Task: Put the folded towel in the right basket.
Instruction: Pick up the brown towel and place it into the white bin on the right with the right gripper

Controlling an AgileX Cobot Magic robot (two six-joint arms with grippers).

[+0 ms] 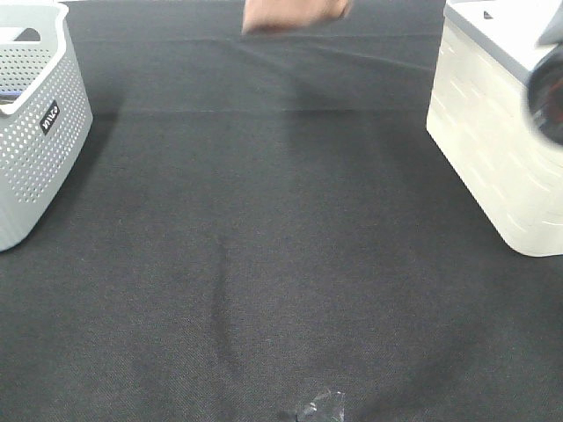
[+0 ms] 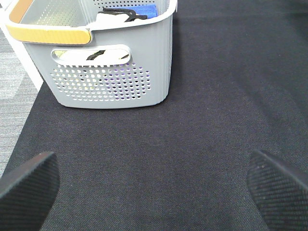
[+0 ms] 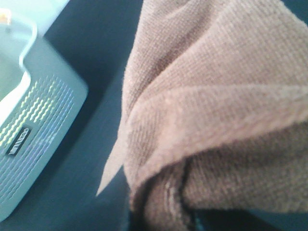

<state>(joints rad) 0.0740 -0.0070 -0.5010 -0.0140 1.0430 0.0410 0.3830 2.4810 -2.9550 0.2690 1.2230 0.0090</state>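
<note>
The brown folded towel (image 1: 295,13) hangs in the air above the far middle of the black cloth, blurred. In the right wrist view the towel (image 3: 216,110) fills most of the frame right in front of the camera. It hides my right gripper's fingers, which hold it. The white right basket (image 1: 497,149) stands at the right edge and the grey left basket shows in the right wrist view (image 3: 33,139), beside the towel. My left gripper (image 2: 154,187) is open and empty, low over the cloth near the grey left basket (image 2: 115,72).
The grey left basket (image 1: 35,132), with round holes, stands at the left edge and holds dark and blue items (image 2: 127,13). A blurred part of the right arm (image 1: 550,97) shows over the right basket. A small scrap of clear plastic (image 1: 321,407) lies at the near edge.
</note>
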